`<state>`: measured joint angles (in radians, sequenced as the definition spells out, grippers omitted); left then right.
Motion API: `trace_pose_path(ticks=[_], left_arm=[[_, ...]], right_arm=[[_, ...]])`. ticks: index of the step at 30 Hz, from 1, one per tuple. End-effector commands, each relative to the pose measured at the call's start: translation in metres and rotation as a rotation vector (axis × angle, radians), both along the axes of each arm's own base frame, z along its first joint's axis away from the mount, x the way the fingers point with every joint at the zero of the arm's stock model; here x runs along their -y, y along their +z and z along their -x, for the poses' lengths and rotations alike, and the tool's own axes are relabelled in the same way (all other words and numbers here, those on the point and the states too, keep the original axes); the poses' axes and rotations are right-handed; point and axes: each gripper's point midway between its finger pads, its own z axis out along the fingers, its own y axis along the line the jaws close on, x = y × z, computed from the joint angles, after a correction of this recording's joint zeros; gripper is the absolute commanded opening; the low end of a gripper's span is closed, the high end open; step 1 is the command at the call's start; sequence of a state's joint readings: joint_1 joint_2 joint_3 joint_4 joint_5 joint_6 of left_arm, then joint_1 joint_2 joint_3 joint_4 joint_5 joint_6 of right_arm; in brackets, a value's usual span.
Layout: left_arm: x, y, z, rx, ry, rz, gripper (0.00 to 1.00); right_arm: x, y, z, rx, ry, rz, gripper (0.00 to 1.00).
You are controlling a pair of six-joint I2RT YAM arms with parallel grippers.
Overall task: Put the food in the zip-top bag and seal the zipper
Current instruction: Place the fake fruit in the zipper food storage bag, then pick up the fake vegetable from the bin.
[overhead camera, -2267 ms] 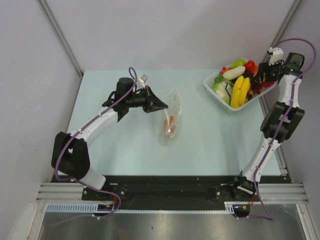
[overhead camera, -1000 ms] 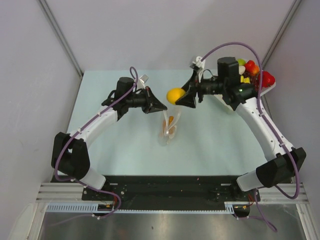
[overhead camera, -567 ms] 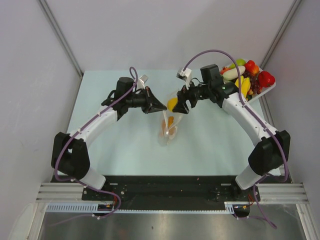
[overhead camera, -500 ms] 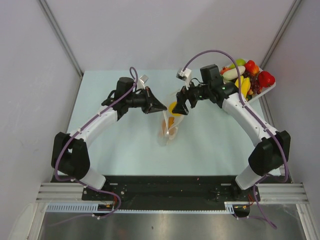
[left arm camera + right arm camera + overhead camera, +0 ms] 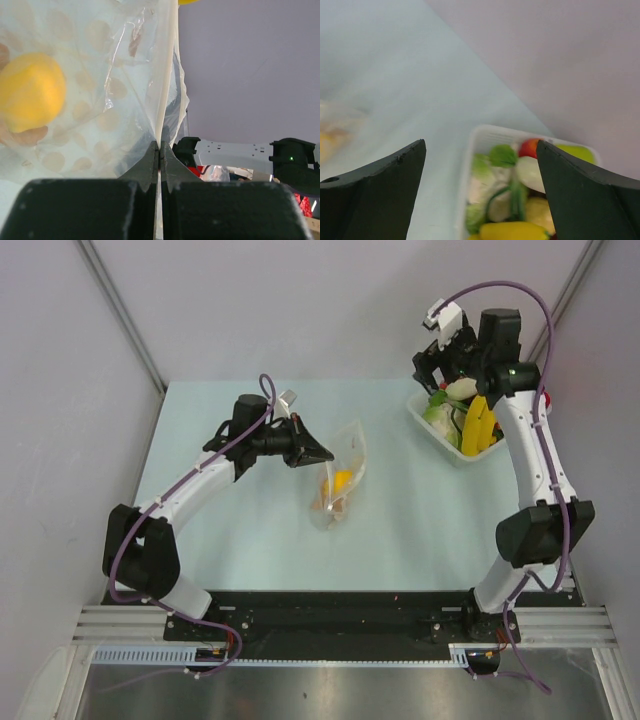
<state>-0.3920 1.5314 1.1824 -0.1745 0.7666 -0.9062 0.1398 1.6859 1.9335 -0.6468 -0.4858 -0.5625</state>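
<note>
Jaws of the left gripper (image 5: 158, 151) are pressed together on the zip-top bag (image 5: 100, 75), pinching the pale zipper (image 5: 167, 70), a strip that runs up and away from the fingertips in the left wrist view. Seen from above, the gripper holds the upper left edge of the clear, dotted pouch, which hangs tilted near the middle of the pale green table (image 5: 230, 530), its lower end resting on the surface. A yellow lemon (image 5: 30, 92) sits inside the bag against the plastic, with a brownish-orange shape just beneath it that is too blurred to name. From overhead the lemon shows about halfway down the pouch. Whether the mouth is pressed closed along its length cannot be told.

Well apart, toward the far right corner of the table, the right gripper (image 5: 430, 368) hovers above the far left end of a white basket (image 5: 432, 430). In the right wrist view its two dark fingers are spread wide with nothing between them, and the basket's rim and contents show through the gap. The basket holds a white radish (image 5: 462, 388), a yellow banana (image 5: 478, 425) and a leafy green vegetable (image 5: 438, 420). The wrist camera also picks out a red piece (image 5: 530, 147) and a pale green piece (image 5: 575, 152) at the basket's far side, both soft in focus.
</note>
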Motion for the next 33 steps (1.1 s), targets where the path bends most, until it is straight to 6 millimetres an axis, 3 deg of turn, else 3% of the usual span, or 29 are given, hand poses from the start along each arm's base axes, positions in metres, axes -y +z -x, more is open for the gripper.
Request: trace_pose_path(ticks=[1, 4, 6, 9, 15, 24, 33], left_arm=[[0.000, 0.021, -0.004, 0.076, -0.016, 0.028, 0.00], [0.001, 0.020, -0.005, 0.072, -0.018, 0.029, 0.00], [0.001, 0.018, -0.006, 0.068, -0.016, 0.028, 0.00], [0.002, 0.018, -0.006, 0.068, -0.019, 0.030, 0.00], [0.001, 0.017, -0.006, 0.060, -0.019, 0.031, 0.00], [-0.001, 0.015, -0.006, 0.053, -0.017, 0.037, 0.00], [-0.002, 0.014, -0.006, 0.047, -0.016, 0.041, 0.00]], right_arm=[[0.061, -0.038, -0.046, 0.034, -0.134, 0.343, 0.94], [0.075, -0.058, -0.062, 0.045, -0.164, 0.480, 0.89], [0.082, -0.062, -0.072, 0.084, -0.178, 0.573, 0.86], [0.080, -0.081, -0.082, 0.108, -0.160, 0.683, 0.83], [0.096, -0.120, -0.095, 0.063, -0.164, 0.889, 0.78], [0.112, -0.145, -0.096, 0.003, -0.129, 1.018, 0.76], [0.129, -0.165, -0.110, -0.022, -0.135, 1.071, 0.76]])
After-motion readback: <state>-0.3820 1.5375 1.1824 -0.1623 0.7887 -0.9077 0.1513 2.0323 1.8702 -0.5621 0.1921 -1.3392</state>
